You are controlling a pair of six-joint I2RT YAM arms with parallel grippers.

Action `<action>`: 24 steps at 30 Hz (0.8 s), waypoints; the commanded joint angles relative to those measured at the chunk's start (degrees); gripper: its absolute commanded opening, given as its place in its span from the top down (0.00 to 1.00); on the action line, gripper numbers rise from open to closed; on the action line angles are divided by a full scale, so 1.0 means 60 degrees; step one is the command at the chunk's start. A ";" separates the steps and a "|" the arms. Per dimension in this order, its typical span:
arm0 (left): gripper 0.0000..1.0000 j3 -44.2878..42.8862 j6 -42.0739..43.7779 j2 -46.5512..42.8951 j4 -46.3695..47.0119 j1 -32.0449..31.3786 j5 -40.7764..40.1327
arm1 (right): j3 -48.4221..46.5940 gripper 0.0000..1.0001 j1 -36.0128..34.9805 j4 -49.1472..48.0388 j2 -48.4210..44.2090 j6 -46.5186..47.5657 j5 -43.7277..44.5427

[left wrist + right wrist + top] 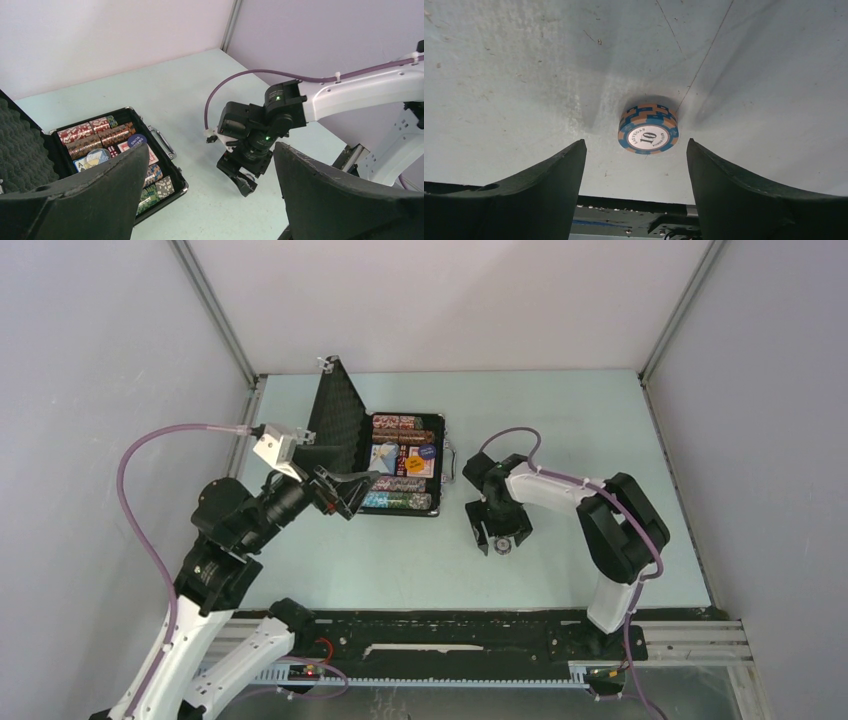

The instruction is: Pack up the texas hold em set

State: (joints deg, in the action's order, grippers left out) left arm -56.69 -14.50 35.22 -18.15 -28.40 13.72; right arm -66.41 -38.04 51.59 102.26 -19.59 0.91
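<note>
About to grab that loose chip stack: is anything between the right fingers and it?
Nothing visible. The chip stack lies on the table between the right gripper's open fingers, touching neither.

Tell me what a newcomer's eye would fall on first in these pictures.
The open black rectangular case, its foam-lined lid upright, sits at the rear left of the pale table and shows rows of multicoloured chips. To its right, the right gripper hangs over a lone small stack of blue-and-orange chips marked 10, jaws open either side, not touching. The left gripper hovers open by the lid.
</note>
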 commanded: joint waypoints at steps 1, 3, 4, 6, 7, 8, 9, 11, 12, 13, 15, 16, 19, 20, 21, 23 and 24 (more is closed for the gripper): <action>0.00 0.0179 0.0073 -0.0177 0.0204 0.0035 0.0008 | -0.0289 0.19 -0.0029 0.0121 0.0304 0.0202 0.0322; 0.00 0.0183 0.0073 -0.0188 0.0212 0.0024 0.0009 | -0.0273 0.21 0.0005 -0.0005 0.0370 0.0216 0.0236; 0.00 0.0178 0.0073 -0.0200 0.0207 0.0016 0.0008 | -0.0270 0.21 0.0011 -0.0050 0.0388 0.0198 0.0251; 0.00 0.0175 0.0087 -0.0216 0.0199 -0.0010 -0.0001 | -0.0269 0.23 0.0023 -0.0075 0.0416 0.0120 0.0374; 0.00 0.0177 0.0088 -0.0216 0.0187 -0.0032 -0.0025 | -0.0258 0.24 0.0026 -0.0085 0.0434 0.0104 0.0383; 0.00 0.0162 0.0088 -0.0225 0.0169 -0.0040 -0.0063 | -0.0233 0.25 0.0027 -0.0112 0.0444 0.0102 0.0383; 0.00 0.0161 0.0090 -0.0225 0.0160 -0.0054 -0.0073 | -0.0206 0.27 0.0027 -0.0148 0.0468 0.0116 0.0355; 0.00 0.0169 0.0102 -0.0219 0.0147 -0.0074 -0.0063 | -0.0183 0.30 0.0027 -0.0175 0.0534 0.0116 0.0395; 0.00 0.0162 0.0103 -0.0222 0.0153 -0.0082 -0.0062 | -0.0180 0.32 0.0032 -0.0200 0.0548 0.0124 0.0417; 0.00 0.0161 0.0103 -0.0228 0.0154 -0.0085 -0.0071 | -0.0161 0.33 0.0033 -0.0222 0.0540 0.0130 0.0403; 0.00 0.0168 0.0103 -0.0218 0.0143 -0.0082 -0.0083 | -0.0121 0.36 0.0034 -0.0310 0.0522 0.0131 0.0332; 0.00 0.0161 0.0103 -0.0222 0.0140 -0.0085 -0.0093 | -0.0106 0.37 0.0026 -0.0337 0.0521 0.0124 0.0332; 0.00 0.0161 0.0103 -0.0198 0.0140 -0.0073 -0.0118 | -0.0018 0.38 0.0023 -0.0425 0.0504 0.0172 0.0333; 0.00 0.0168 0.0103 -0.0196 0.0140 -0.0080 -0.0116 | 0.0035 0.38 0.0026 -0.0469 0.0506 0.0187 0.0316; 0.00 0.0172 0.0090 -0.0181 0.0132 -0.0072 -0.0114 | 0.0082 0.39 0.0032 -0.0524 0.0497 0.0202 0.0294; 0.00 0.0178 0.0092 -0.0163 0.0136 -0.0072 -0.0110 | 0.0200 0.39 0.0054 -0.0627 0.0472 0.0204 0.0264; 0.00 0.0176 0.0088 -0.0153 0.0139 -0.0073 -0.0100 | 0.0251 0.39 0.0067 -0.0674 0.0445 0.0201 0.0234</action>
State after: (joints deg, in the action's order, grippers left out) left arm -56.69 -14.48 34.35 -18.15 -28.75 13.63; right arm -66.28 -37.95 50.24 104.97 -19.38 1.43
